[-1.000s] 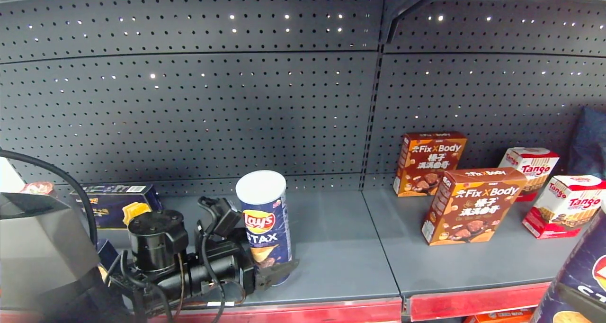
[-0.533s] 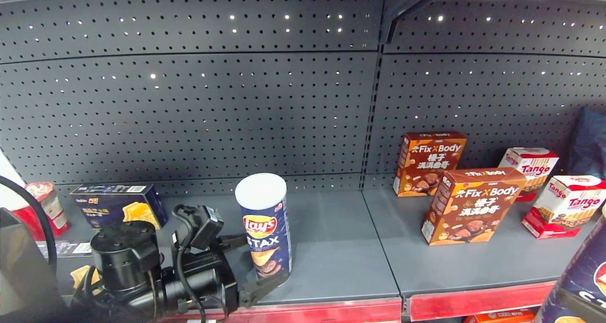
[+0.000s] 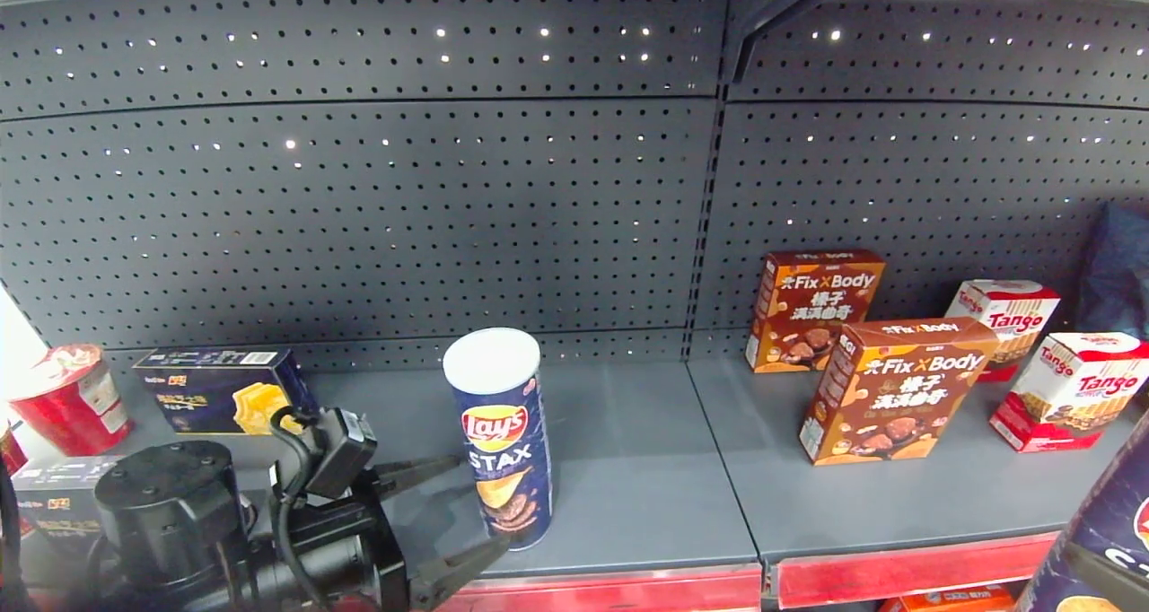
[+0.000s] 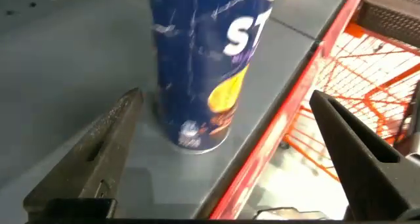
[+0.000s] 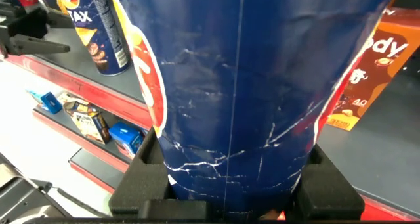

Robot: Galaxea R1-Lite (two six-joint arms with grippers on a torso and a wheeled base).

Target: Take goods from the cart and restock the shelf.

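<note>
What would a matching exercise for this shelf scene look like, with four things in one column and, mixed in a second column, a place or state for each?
Column one
1. standing chip can
2. left gripper
3. right gripper
4. red cup

Column two
A. at the far left end of the shelf
B. open, low by the shelf's front edge
C. upright on the shelf, near its front edge
D. shut on a second chip can

Right pairs: 1-C, 2-B, 3-D, 4-A
</note>
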